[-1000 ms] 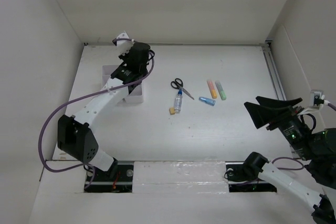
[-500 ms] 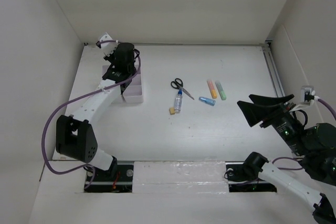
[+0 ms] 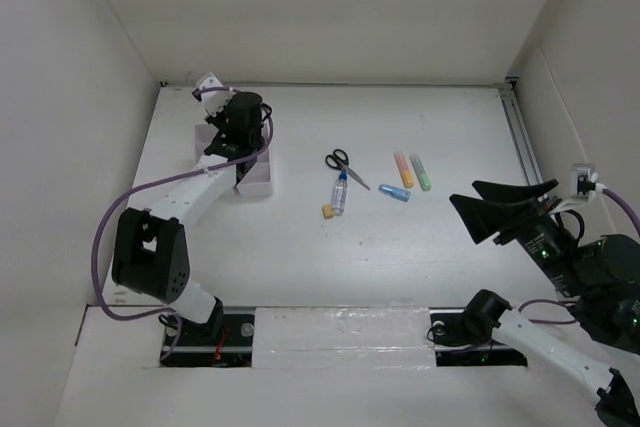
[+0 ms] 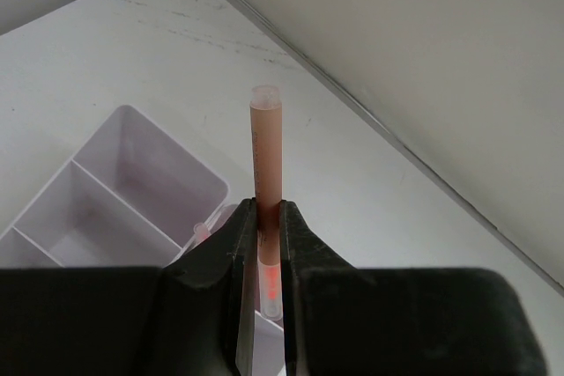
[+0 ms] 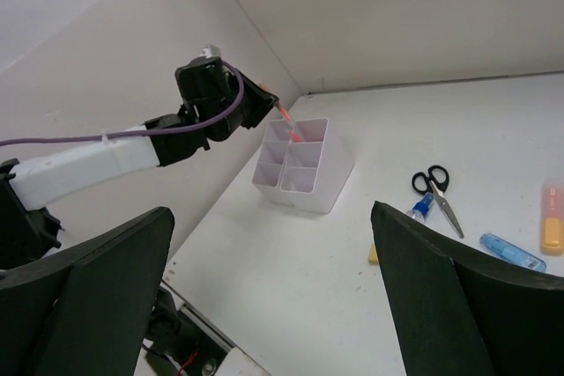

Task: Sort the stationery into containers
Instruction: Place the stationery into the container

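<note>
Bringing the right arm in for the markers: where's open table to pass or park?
Open: the strip of table between the yellow eraser and its near edge, and the stretch from the green marker to the right wall. Crowded: scissors, bottle, orange marker, blue marker bunched mid-table.

Seen from above, the left gripper [image 3: 238,125] covers most of the organizer [image 3: 258,179]. At the wrist, the pen [image 4: 267,156] hides its lower end between the fingers [image 4: 304,244].

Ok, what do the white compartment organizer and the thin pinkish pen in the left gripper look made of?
The white compartmented organizer looks like thin moulded plastic, smooth and slightly translucent, judging by its softly glowing walls. The thin red-pink pen shut in the left gripper is probably translucent plastic; its barrel glows orange-red near the jaws.
</note>
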Controlling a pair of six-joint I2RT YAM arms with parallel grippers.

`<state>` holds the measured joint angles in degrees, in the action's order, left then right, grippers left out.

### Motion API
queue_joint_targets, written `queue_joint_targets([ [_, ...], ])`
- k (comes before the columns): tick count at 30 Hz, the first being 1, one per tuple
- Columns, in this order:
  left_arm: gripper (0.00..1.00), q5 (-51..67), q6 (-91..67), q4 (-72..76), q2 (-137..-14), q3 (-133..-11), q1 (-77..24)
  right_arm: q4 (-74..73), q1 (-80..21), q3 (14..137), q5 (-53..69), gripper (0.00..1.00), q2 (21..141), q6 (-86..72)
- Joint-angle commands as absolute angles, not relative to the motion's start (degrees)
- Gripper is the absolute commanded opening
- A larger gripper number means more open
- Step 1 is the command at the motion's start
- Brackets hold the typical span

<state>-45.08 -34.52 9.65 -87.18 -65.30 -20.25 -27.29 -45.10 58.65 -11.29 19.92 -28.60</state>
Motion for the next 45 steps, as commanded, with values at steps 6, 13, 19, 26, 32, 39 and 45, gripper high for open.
queue_joint_targets([
  [6, 0.00, -45.88, -34.54, 16.95, -89.99, -63.90, -21.18, -25.04, -45.62, 58.89, -9.84, 1.00, 19.86, -27.25],
  [13, 0.00, -47.02, -34.54, 17.67, -92.02, -63.90, -21.71, -25.66, -45.62, 58.89, -9.84, 1.00, 18.81, -27.25],
  [19, 0.00, -47.55, -35.77, 18.28, -93.16, -63.90, -22.32, -26.19, -45.62, 58.89, -9.84, 1.00, 18.28, -27.77],
  [26, 0.00, -47.55, -37.00, 18.81, -94.31, -63.37, -22.32, -26.72, -45.62, 59.41, -9.84, 1.00, 17.75, -27.77],
  [32, 0.00, -48.96, -38.14, 18.81, -94.83, -63.37, -22.32, -26.72, -45.62, 59.41, -9.84, 1.00, 17.23, -27.25],
  [39, 0.00, -48.96, -39.28, 18.81, -95.45, -63.37, -22.93, -26.72, -45.62, 59.41, -9.84, 1.00, 17.23, -27.25],
  [45, 0.00, -51.68, -39.29, 18.81, -96.50, -63.37, -25.05, -26.72, -45.62, 59.41, -9.84, 1.00, 16.70, -26.72],
])
